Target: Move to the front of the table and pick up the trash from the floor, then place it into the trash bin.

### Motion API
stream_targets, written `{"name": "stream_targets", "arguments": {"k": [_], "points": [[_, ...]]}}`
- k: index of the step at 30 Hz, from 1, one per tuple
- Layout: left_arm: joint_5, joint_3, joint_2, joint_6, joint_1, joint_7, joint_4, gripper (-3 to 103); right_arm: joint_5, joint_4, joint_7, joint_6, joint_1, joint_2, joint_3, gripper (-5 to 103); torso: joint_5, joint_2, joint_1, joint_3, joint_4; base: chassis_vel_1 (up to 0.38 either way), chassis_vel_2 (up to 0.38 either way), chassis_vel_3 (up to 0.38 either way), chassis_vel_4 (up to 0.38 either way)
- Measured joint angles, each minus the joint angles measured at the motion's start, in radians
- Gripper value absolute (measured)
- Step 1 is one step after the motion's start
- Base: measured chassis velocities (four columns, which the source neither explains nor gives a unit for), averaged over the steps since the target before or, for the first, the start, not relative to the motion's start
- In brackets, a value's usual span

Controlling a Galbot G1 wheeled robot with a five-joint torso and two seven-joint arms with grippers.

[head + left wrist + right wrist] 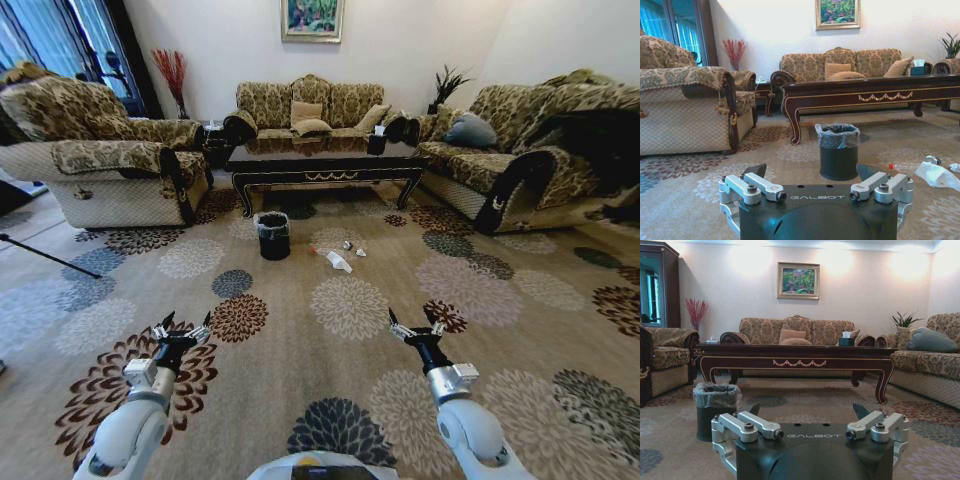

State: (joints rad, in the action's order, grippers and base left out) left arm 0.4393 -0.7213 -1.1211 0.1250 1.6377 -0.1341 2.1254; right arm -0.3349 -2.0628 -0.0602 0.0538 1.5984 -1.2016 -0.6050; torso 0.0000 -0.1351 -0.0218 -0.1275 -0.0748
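A: Both arms reach forward low over the floor [330, 390] in the head view, the left hand [181, 328] and the right hand [417, 327] each with its fingers spread apart and nothing between them.

B: And beyond them?

A: Open patterned carpet runs ahead. The trash bin [273, 235] stands upright near the front edge of the dark table [320, 165], toward its left end. The trash lies just right of the bin: a clear bottle [333, 258] with a red cap and a white wrapper [359, 251] beside a small silvery piece, all apart from the bin. Sofas close in the left side, the back and the right side.

B: Left wrist view?

A: The left hand [817, 175] fills the foreground, fingers apart, empty. The trash bin [838, 151], its liner bag folded over the rim, sits straight ahead on the carpet in front of the table [875, 92] leg. The bottle [905, 166] and the white wrapper [939, 176] lie on the floor beside it, near the picture's edge. An armchair [690, 110] stands well off to the other side.

B: Right wrist view?

A: The right hand [810, 412], fingers apart, empty. The trash bin [715, 410] stands off to one side, and bare carpet stretches up to the table's [795, 356] long front edge and curved legs. A tissue box [846, 340] rests on the tabletop.
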Motion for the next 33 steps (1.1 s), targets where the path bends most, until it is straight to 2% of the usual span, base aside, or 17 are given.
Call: {"name": "stream_targets", "arguments": {"k": [22,33], "points": [[0.0,0.005,-0.005,0.002,-0.009,-0.011,-0.017,100,0.021,0.009,0.006,0.02,-0.004,-0.012,0.014,100,-0.0001,0.088,0.016,0.073,0.0,0.0,0.0,0.0,0.0],[-0.002,0.003,-0.007,-0.001,-0.006,-0.01,-0.023,100,0.028,0.014,0.008,0.024,-0.002,-0.017,0.016,100,0.0,0.128,0.016,0.112,0.0,0.0,0.0,0.0,0.0]]}}
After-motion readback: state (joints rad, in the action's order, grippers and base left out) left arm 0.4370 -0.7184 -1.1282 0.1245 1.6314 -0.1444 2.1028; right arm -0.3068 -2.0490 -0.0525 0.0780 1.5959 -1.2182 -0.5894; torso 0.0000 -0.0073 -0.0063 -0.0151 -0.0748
